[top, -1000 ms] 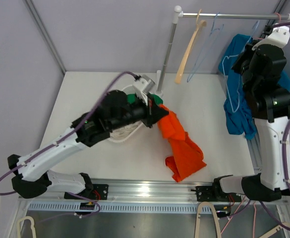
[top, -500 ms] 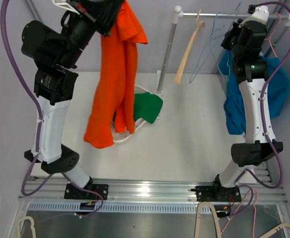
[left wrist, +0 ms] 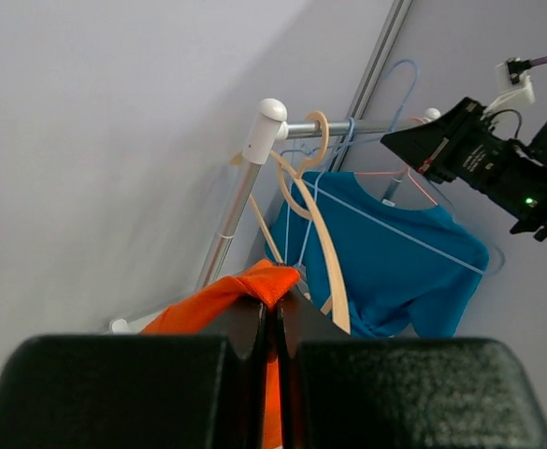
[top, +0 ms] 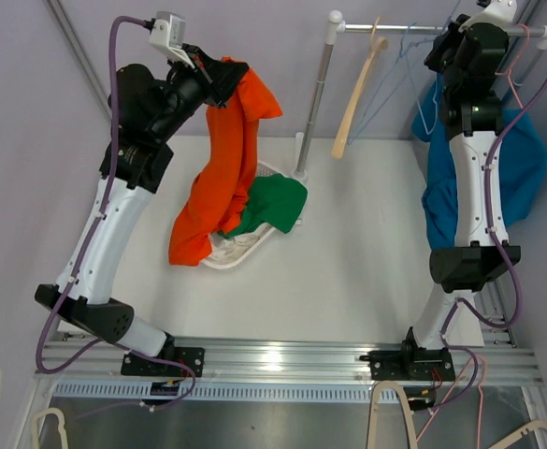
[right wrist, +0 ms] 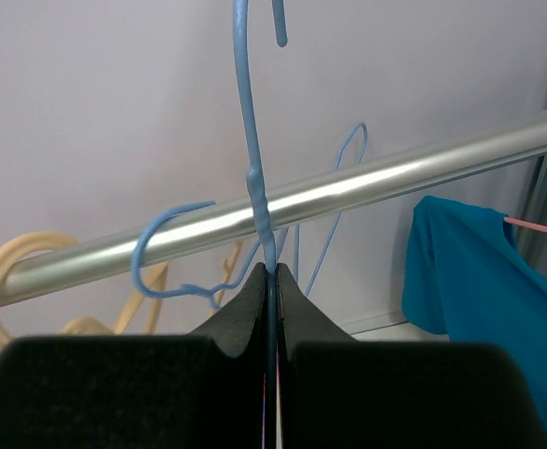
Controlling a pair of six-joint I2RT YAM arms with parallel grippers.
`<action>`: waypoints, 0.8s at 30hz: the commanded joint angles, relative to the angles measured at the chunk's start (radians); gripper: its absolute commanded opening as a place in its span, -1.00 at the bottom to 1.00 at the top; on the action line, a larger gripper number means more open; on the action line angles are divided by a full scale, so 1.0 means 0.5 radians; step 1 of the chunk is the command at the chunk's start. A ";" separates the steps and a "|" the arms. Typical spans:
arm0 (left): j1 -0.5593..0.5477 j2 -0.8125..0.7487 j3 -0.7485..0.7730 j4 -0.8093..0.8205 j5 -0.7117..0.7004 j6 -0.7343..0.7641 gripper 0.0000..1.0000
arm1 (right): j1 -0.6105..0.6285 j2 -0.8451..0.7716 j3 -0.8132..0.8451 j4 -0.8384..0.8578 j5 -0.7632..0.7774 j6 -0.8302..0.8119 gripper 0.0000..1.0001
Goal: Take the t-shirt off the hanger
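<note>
My left gripper (top: pixel 238 71) is raised high at the left and shut on an orange t-shirt (top: pixel 224 159). The shirt hangs down, with its lower end on the white basket (top: pixel 219 261). In the left wrist view the fingers pinch an orange fold (left wrist: pixel 271 284). My right gripper (top: pixel 444 40) is up at the rail (top: pixel 413 30), shut on the neck of a thin blue wire hanger (right wrist: pixel 254 178) whose hook rises above the rail (right wrist: pixel 367 185). A blue t-shirt (top: pixel 524 173) hangs at the rail's right end and also shows in the left wrist view (left wrist: pixel 385 262).
A wooden hanger (top: pixel 355 94) and another blue wire hanger (right wrist: pixel 161 245) hang on the rail. The rail's upright post (top: pixel 317 103) stands behind the basket. A green cloth (top: pixel 275 201) lies in the basket. Grey walls close in behind and at the left.
My left arm swung up from the table with the orange t-shirt, then lowered it a little over the basket. My right arm moved across to the rail.
</note>
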 commanded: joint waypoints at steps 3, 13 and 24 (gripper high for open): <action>0.012 -0.126 0.122 0.153 0.055 -0.011 -0.99 | -0.044 0.002 0.080 0.050 -0.013 -0.007 -1.00; 0.012 -0.432 -0.445 0.247 -0.081 -0.069 -0.99 | -0.059 -0.268 -0.156 -0.051 -0.038 0.027 -1.00; 0.012 -0.212 0.265 -0.034 0.147 -0.041 -0.99 | -0.132 -0.464 -0.178 -0.251 0.174 0.061 -1.00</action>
